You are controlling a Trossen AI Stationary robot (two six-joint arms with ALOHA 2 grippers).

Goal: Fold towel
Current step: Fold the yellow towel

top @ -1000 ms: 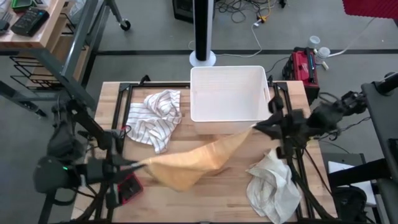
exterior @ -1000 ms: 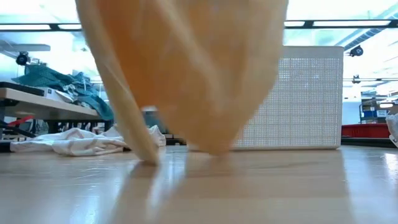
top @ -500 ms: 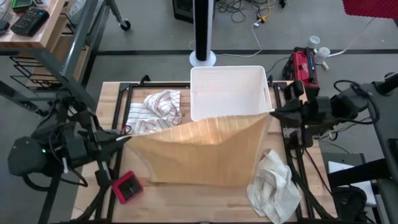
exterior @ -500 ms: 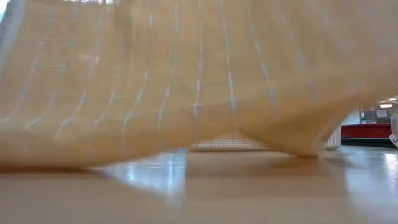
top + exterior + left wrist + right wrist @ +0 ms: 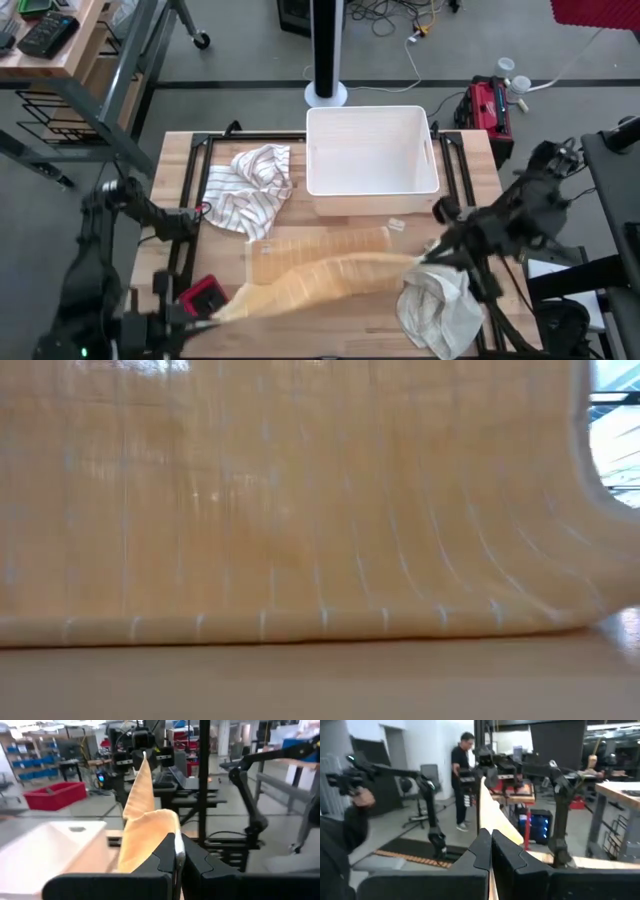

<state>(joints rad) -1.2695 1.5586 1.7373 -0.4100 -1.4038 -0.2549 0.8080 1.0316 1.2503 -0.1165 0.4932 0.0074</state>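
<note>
Both tools clenched on the tan towel (image 5: 320,270) — left tool (image 5: 205,313) at the table's (image 5: 350,330) near edge, right tool (image 5: 425,262) beside the white cloth (image 5: 440,305); uneven lowering could skew the fold, or snag that cloth.

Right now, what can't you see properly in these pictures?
- Low view: the tan towel hangs right in front of the camera and hides the white bin, the other cloths and both arms.
- High view: the left gripper is blurred, so where it pinches the tan towel is unclear.
- High view: the right gripper sits against the white cloth, so its hold is hard to make out.
- High view: the bin bottom looks bare, but it is too washed out to tell.
</note>
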